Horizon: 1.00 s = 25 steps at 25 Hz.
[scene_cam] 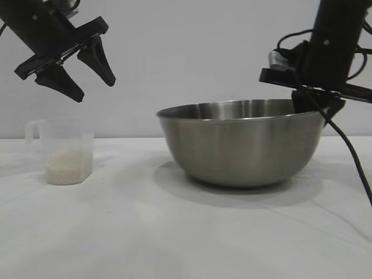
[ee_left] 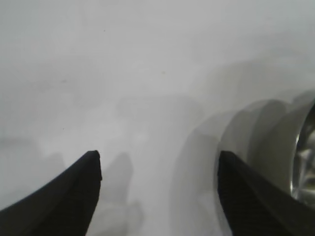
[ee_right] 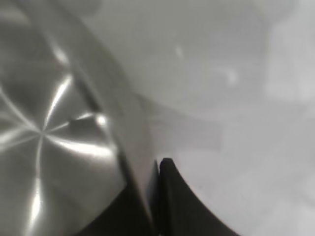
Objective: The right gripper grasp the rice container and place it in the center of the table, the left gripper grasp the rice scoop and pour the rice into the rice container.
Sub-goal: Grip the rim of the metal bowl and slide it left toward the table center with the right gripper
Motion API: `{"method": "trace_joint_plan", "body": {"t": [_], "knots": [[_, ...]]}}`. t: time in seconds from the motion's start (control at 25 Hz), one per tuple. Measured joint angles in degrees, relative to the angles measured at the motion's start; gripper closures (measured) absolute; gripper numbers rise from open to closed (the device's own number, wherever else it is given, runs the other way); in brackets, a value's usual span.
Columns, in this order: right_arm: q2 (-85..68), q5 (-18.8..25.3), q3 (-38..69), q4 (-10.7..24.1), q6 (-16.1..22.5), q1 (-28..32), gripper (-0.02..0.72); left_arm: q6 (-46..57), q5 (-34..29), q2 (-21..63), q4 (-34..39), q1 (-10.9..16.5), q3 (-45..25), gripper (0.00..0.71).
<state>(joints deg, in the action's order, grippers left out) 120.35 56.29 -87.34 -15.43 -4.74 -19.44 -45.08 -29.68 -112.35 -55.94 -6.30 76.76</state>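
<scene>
I have the right gripper (scene_cam: pixel 311 107) at the bowl's 3 o'clock edge in the exterior view, pointing almost straight down, fingers pinched together on the rim of the rice container (scene_cam: pixel 241 145). My right wrist view confirms it: one finger inside the bowl, one outside, the steel wall clamped between them, no gap visible. The container sits on the bench (scene_cam: pixel 174 232) right of centre, upright, brushed steel; from the exterior view I can't see into it. Cables trail from the right arm down past the bowl's 4 o'clock side. The left gripper (scene_cam: pixel 81 72) hangs in the air at roughly 10 o'clock from the bowl, angled down, fingers (ee_left: pixel 74 196) spread apart, holding nothing. The rice scoop (scene_cam: pixel 65 151) stands upright on the bench below it and slightly toward 7 o'clock of the fingertips, clear of them, handle on the side away from the bowl. The rice (scene_cam: pixel 67 165) fills roughly the bottom half of the scoop. Scoop and bowl are well apart, bare bench between them. In my left wrist view I get the two open fingertips over white bench and a sliver of the bowl's rim at one edge; the scoop doesn't show there.
</scene>
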Motion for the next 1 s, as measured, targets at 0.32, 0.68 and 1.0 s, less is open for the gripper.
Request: {"method": "trace_joint_plan", "body": {"t": [0.32, 0.68, 1.0], "knots": [[0.86, -0.79, 0.00, -4.03, -0.11, -0.16, 0.646, 0.00, 0.00, 0.00, 0.00, 0.00, 0.00, 0.266], [1.05, 0.47, -2.56, -3.77, -0.11, -0.16, 0.269, 0.00, 0.00, 0.00, 0.00, 0.00, 0.00, 0.266], [-1.30, 7.06, -13.31, 4.02, 0.23, -0.16, 0.140, 0.00, 0.00, 0.00, 0.00, 0.00, 0.00, 0.266]]}}
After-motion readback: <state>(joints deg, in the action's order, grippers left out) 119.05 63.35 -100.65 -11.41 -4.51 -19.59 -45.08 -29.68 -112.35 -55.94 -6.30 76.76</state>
